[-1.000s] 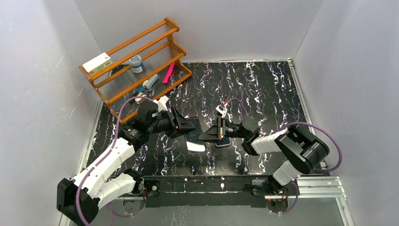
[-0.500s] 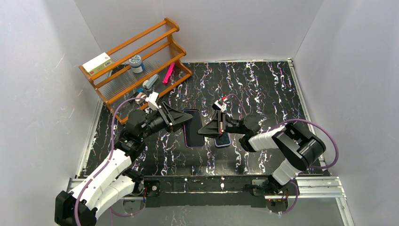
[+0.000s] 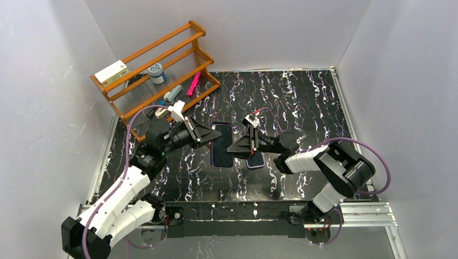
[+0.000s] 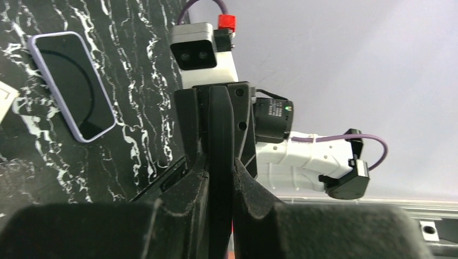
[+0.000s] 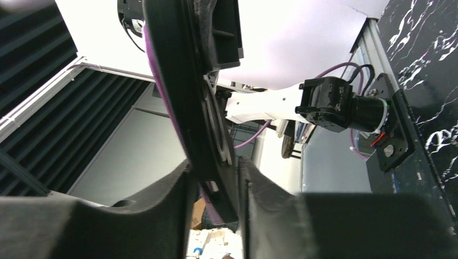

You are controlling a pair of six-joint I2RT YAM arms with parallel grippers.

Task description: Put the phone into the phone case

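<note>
Left gripper (image 3: 209, 140) pinches the dark, purple-rimmed case (image 3: 221, 145) above mid-table (image 3: 302, 102). Right gripper (image 3: 231, 150) straddles its other edge; can't tell if it grips. Likely the phone (image 3: 255, 160), glossy black with a lilac frame, lies flat under the right gripper. Probably stiff, slick, fragile glass: take by long edges.

From above we lose the far half of the lavender-rimmed phone (image 3: 257, 162) under the right tool (image 3: 230, 151).
</note>
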